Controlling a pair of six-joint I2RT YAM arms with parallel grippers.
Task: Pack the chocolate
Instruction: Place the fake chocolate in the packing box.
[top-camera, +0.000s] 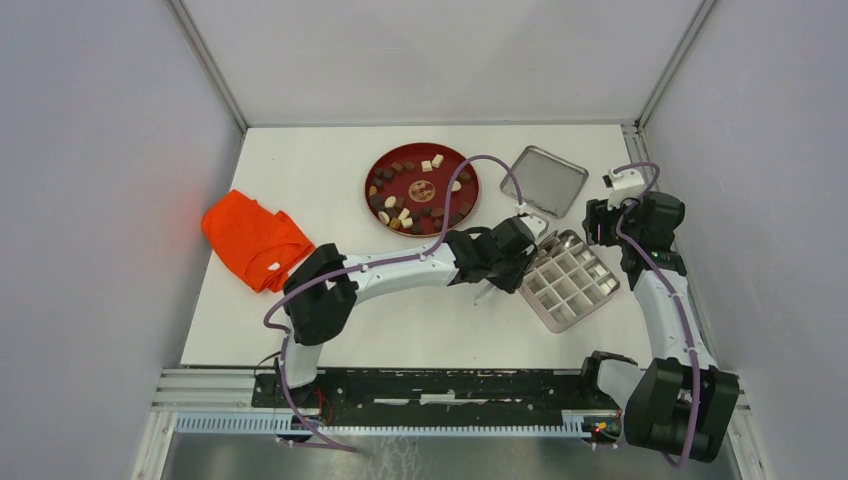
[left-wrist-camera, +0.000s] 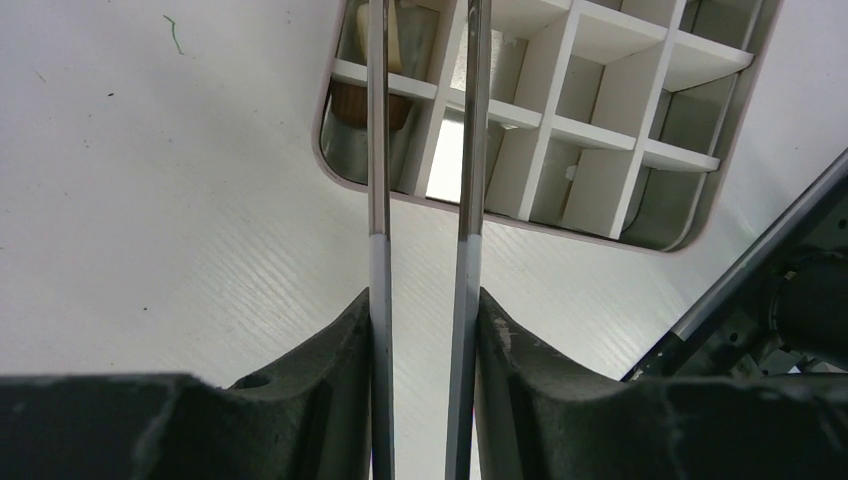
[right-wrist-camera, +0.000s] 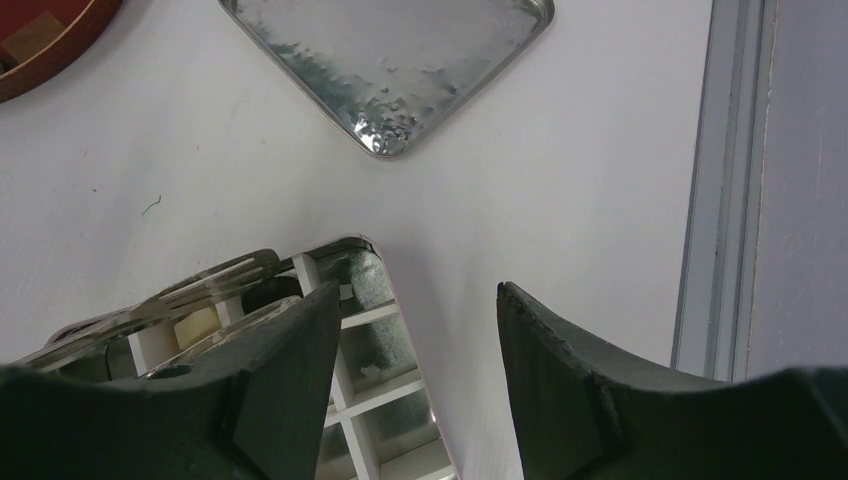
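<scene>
Though a couple of pieces sit in the box, most of the chocolate lies scattered in the red plate at the far middle of the counter, with dark brown, lighter brown and cream bits mixed together. That counter is white and matte, with a tiny green thread lying on it. Pale grey walls close it in on three sides, with aluminium rails at the corners and along the near edge. An orange cloth lies crumpled well to the left of the plate. From above, the left arm and its cable cross the plate's right rim and cover the box's left corner. In the left wrist view the tweezers run out of frame at the top, so I cannot tell whether their tips pinch a piece. The divided box, a metal tin with a white grid inside, sits cornerwise right of centre. A brown piece rests in a corner cell and a cream piece shows under the tweezer arms. A metal lid lies flat just beyond the box. The left tool is pressed onto the tweezers' two arms, which reach over the box. The right tool hangs spread beside the box's far corner, gripping nothing.
</scene>
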